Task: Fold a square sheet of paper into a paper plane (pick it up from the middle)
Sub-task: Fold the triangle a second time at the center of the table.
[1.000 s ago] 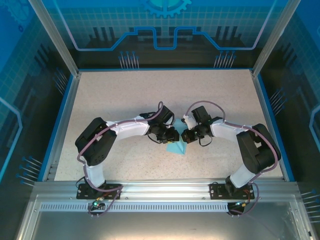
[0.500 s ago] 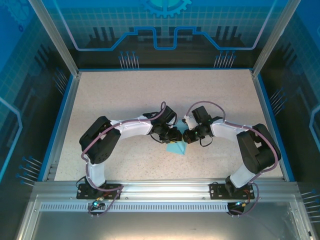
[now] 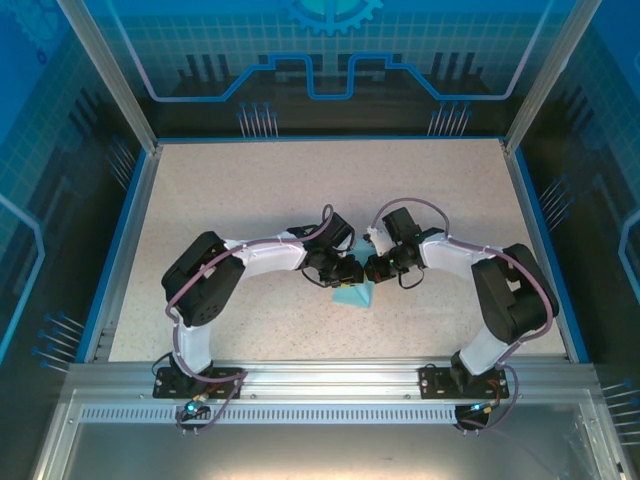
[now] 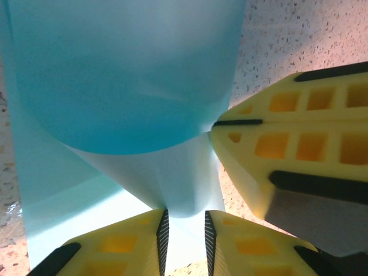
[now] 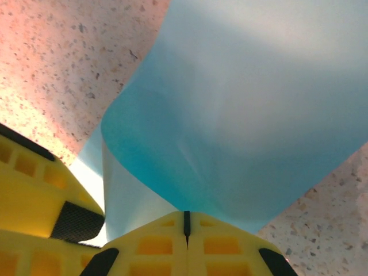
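Observation:
The square sheet of paper (image 3: 356, 296) is light blue and lies curled on the table between my two arms. In the right wrist view the paper (image 5: 247, 115) arches up, and my right gripper (image 5: 185, 214) is shut on its near edge. In the left wrist view the paper (image 4: 126, 75) bulges overhead. My left gripper (image 4: 184, 214) has its jaws a narrow gap apart, with a rounded fold of the sheet sitting at their tips. The right gripper's yellow finger (image 4: 287, 144) touches the sheet's edge beside it. From above, the left gripper (image 3: 352, 277) and right gripper (image 3: 370, 272) nearly meet.
The speckled tabletop (image 3: 300, 190) has a blue raised rim (image 3: 128, 240) along its sides. Metal posts and blue panels enclose it. The arm bases stand on the aluminium rail (image 3: 330, 378) at the near edge.
The left arm has moved slightly right, its gripper still close to the right gripper over the paper. The right gripper has edged slightly left. The paper has stayed in place.

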